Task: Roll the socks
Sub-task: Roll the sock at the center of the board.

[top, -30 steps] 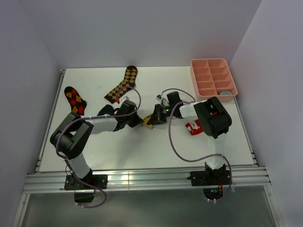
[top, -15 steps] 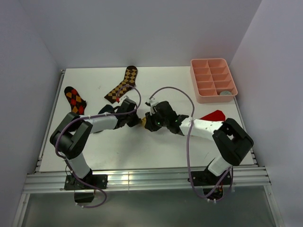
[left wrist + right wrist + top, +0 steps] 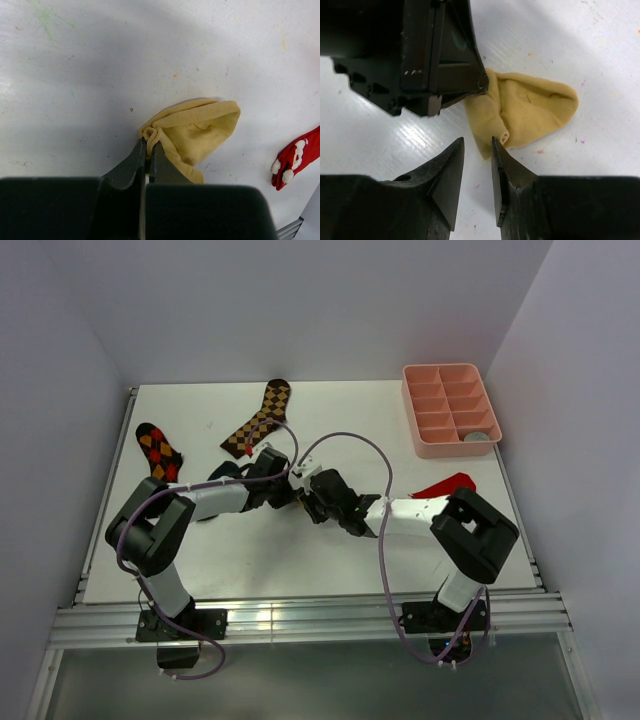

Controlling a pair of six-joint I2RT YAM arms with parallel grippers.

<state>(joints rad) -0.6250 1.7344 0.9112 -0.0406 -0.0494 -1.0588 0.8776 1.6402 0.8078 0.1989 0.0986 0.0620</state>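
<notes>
Diagonally, mustard sock (image 3: 192, 131), extending from left fingers (image 3: 134, 162)

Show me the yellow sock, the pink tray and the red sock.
yellow sock (image 3: 197, 132), left wrist view, middle of the folded fabric.
pink tray (image 3: 455, 450), top view, its near wall.
red sock (image 3: 312, 143), left wrist view, red fabric beside the white trim.

No readable text, label or number shows anywhere.

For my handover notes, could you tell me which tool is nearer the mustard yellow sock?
Left: left tool pinches the mustard yellow sock by its bunched edge; right tool stands open at its corner.
</notes>
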